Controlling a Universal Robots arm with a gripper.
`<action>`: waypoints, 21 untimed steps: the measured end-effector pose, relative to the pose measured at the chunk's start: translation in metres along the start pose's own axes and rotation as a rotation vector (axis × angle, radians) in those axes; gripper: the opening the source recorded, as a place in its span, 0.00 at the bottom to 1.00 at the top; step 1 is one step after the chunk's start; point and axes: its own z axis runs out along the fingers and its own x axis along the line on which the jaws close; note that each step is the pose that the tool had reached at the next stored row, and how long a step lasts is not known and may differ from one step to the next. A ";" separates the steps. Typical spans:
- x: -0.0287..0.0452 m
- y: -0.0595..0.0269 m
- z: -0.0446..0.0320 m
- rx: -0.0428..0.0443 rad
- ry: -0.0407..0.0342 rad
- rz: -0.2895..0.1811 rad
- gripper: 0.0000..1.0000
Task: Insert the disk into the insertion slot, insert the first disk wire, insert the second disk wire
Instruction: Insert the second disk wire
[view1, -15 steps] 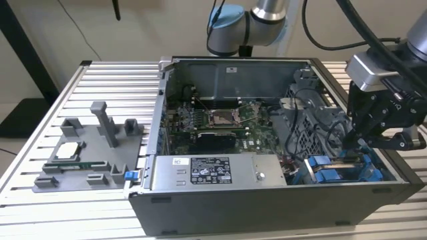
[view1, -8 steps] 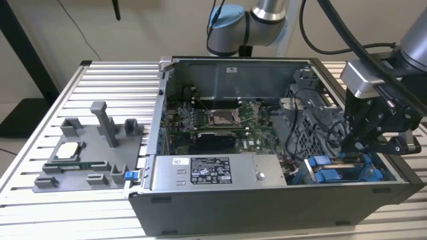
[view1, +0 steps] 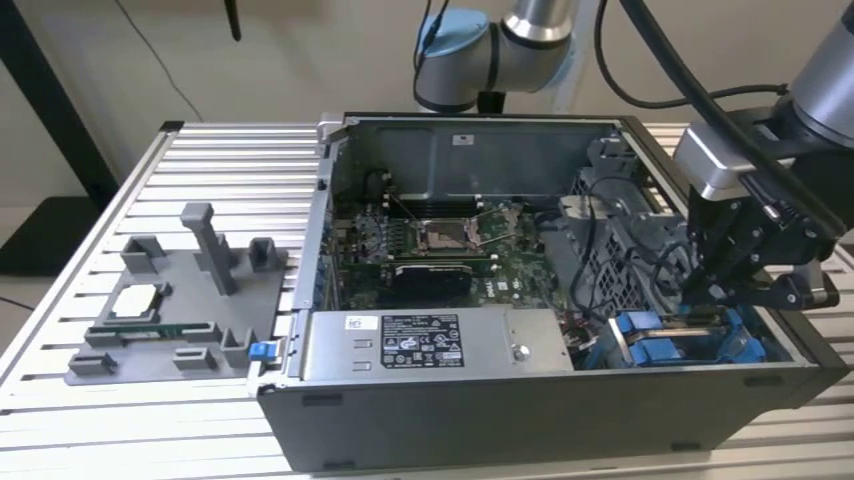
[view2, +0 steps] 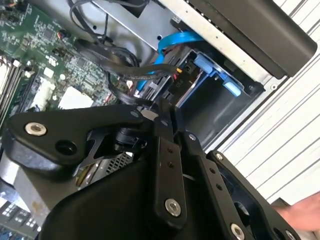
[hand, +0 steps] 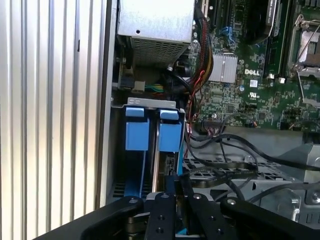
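Black fingers of your claw (view1: 721, 290) reach down into the open computer case (view1: 441, 420), at its corner on the exterior view's right. They look drawn nearly together in both wrist views, and something thin and dark seems pinched at their tips. Whether that is a wire plug or just the pads meeting, you cannot tell from here.

Right beneath the tips sits the drive bay (hand: 150, 107). The disk (hand: 170, 131) appears to be already seated there: its bright blue carrier tab stands flush under the bay's metal lip, beside a second blue tab (hand: 137, 131) of the same kind. The drive's grey body is hidden inside the bay. So count the first step as done, by the look of it.

Just beside the claw, a blue flat cable (view2: 172, 42) and a bundle of black cables (view2: 120, 67) run toward the back of the bay. Whether either is plugged in is hidden, so treat both wire steps as open.

Further out lie the motherboard (view1: 441, 240), the power supply (view1: 427, 345) and, well apart on the table (view1: 80, 420), a grey parts fixture (view1: 174, 320).
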 end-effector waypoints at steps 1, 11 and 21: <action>0.0005 0.0015 0.0000 0.0076 -0.0039 -0.001 0.00; 0.0013 0.0119 0.0042 0.0923 -0.0023 -0.005 0.00; 0.0017 0.0151 0.0062 0.1030 0.0019 0.032 0.00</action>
